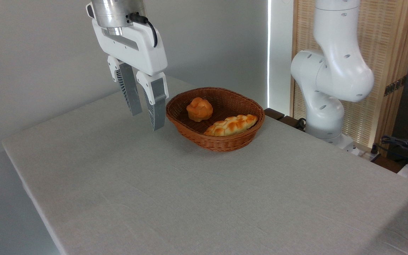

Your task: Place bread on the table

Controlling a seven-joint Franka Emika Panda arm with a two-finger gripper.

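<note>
Camera: glossy knotted bread (199, 109) sits in woven wicker basket (215, 118); ribbed pincer (147, 122) seemingly parted, empty.

The tool (147, 120) hangs in the upper left of the frame, pointing down, its two grey fingers (130, 92) wide apart and empty. The white arm (331, 71) stands upright at the upper right.

The bread (199, 109) in the wicker basket (225, 141) is a glossy orange-gold with a knotted top. Beside it the braided loaf (231, 125) is paler, yellow with golden-brown ridges. The basket is a reddish-brown weave. The table (175, 198) is light grey-white, cloth-textured. The gripper (147, 121) is white with dark grey ribbed fingers (158, 113). A slatted screen (391, 53) behind is pale wood.
</note>
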